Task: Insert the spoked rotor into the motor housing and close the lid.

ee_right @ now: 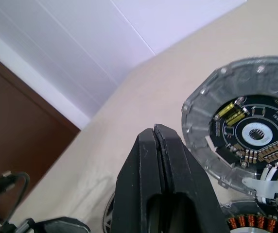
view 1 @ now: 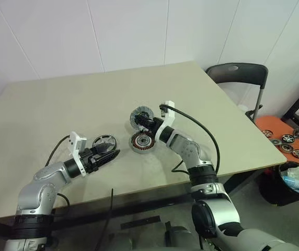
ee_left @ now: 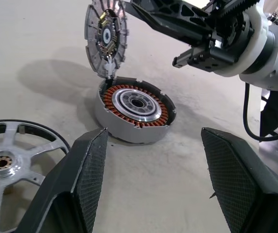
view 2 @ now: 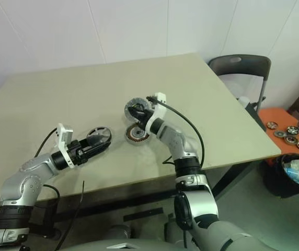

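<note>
- Presently the spoked rotor point(ee_left: 8, 162) lies flat on the table point(view 1: 60, 104), just beside the left gripper point(ee_left: 153, 179) and apart from the motor housing point(ee_left: 134, 114).
- Motor housing sits near mid-table, windings exposed; no rotor inside.
- Lid point(ee_left: 106, 36) stands nearly upright from the housing's edge, ribbed inner face and dark centre showing.
- Right gripper point(ee_right: 157, 133): fingers pressed together, empty, up against the raised lid.
- Left gripper: fingers spread wide, holding nothing, pointed toward the housing.
- Grey chair point(view 1: 238, 73) stands past the table's far right corner.
</note>
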You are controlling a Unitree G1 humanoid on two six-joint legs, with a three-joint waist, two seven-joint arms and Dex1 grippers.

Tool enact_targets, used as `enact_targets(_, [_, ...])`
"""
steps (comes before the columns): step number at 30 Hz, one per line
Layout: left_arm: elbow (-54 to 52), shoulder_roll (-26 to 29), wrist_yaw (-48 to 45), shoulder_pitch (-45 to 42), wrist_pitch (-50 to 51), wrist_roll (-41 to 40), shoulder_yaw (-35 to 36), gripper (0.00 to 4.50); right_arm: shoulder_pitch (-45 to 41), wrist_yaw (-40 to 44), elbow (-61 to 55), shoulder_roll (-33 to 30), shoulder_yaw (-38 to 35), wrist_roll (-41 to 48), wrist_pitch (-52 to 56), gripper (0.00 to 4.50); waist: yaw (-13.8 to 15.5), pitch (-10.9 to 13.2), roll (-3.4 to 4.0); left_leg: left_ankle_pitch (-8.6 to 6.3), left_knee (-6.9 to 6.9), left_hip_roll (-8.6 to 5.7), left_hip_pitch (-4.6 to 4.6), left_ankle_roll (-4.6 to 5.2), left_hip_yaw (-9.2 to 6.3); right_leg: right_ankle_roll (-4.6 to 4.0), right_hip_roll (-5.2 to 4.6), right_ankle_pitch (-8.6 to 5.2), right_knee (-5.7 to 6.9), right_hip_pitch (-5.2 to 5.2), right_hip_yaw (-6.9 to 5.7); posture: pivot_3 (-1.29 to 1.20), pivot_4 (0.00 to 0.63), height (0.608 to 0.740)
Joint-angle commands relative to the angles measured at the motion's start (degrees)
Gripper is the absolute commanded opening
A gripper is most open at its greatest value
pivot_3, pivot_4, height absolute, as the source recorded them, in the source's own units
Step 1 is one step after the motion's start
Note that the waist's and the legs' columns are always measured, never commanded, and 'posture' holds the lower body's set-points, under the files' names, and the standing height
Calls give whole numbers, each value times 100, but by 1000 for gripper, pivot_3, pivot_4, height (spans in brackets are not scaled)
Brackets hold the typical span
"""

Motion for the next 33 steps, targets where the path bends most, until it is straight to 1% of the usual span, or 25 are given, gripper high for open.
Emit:
enact_targets(1, [-197, 60, -4, -11, -36, -94, 151, 3247, 11, -70, 80, -38, 483, -473, -384, 17, 8, 0, 0, 0, 2, 0, -1, 0, 3, 0, 0, 0, 0, 0, 0, 0, 0, 740])
enact_targets(3, [-217, 61, 2, 4, -23, -102, 165, 3247, 92, -46, 149, -114, 740, -733, -569, 17, 12, 0, 0, 0, 6, -2, -1, 0, 7, 0, 0, 0, 0, 2, 0, 0, 0, 740])
enact_targets(5, [-232, 66, 5, 16, -12, -105, 169, 3247, 116, -86, 196, -134, 798, -792, -578, 17, 17, 0, 0, 0, 10, -4, -1, 0, 10, 0, 0, 0, 0, 7, -1, 0, 0, 740])
enact_targets(7, [-234, 100, 29, 37, -34, -37, 161, 3247, 137, 20, 114, -131, 785, -706, -564, 17, 16, 0, -1, 0, 13, -4, -1, 0, 12, 0, 2, 0, 1, 8, -1, 0, 0, 740])
enact_targets(12, [152, 163, 27, 2, -270, 236, 135, 3247, 267, 653, -420, -195, 865, -346, -314, 17, 10, 0, -1, 0, 13, -1, 1, 0, 11, 0, 3, 0, 2, 8, -1, 0, 0, 740])
enact_targets(16, [437, 203, 37, -19, -410, 363, 175, 3247, 249, 832, -422, -252, 920, -337, -298, 17, 15, 0, -1, 1, 13, -1, 8, 0, 11, 0, 4, 0, 4, 14, -2, 0, 0, 740])
enact_targets(21, [1191, 322, 339, -109, -513, 434, 592, 3247, 137, 873, -82, -231, 989, -455, -452, 17, 7, -1, -2, 0, 13, -1, 16, 0, 11, 0, 5, 0, 4, 19, -2, 0, 0, 740])
enact_targets(24, [1780, 396, 470, -278, -438, 255, 991, 3247, 70, 888, 97, -189, 1030, -501, -511, 17, 12, -1, -2, 0, 13, 0, 16, 0, 10, 0, 6, 0, 6, 19, -5, 0, 0, 740])
enact_targets(27, [2359, 528, 384, -494, -370, 143, 1277, 3247, 2, 924, 253, -175, 1080, -559, -562, 17, 9, -2, -6, 1, 14, -1, 16, 0, 10, 0, 6, 0, 6, 19, -6, 0, 0, 740])
enact_targets(30, [2713, 609, 320, -575, -129, -9, 1496, 3247, -97, 977, 423, -156, 1111, -593, -661, 17, 9, -3, -7, 1, 14, -4, 15, 0, 9, 0, 5, 0, 6, 19, -6, 0, 0, 740])
enact_targets(33, [3109, 621, 251, -576, -140, 86, 1516, 3247, -186, 1009, 551, -147, 1097, -608, -723, 17, 2, -4, -8, 1, 14, -4, 16, 0, 4, 1, 2, 1, 6, 19, -4, 0, 0, 740])
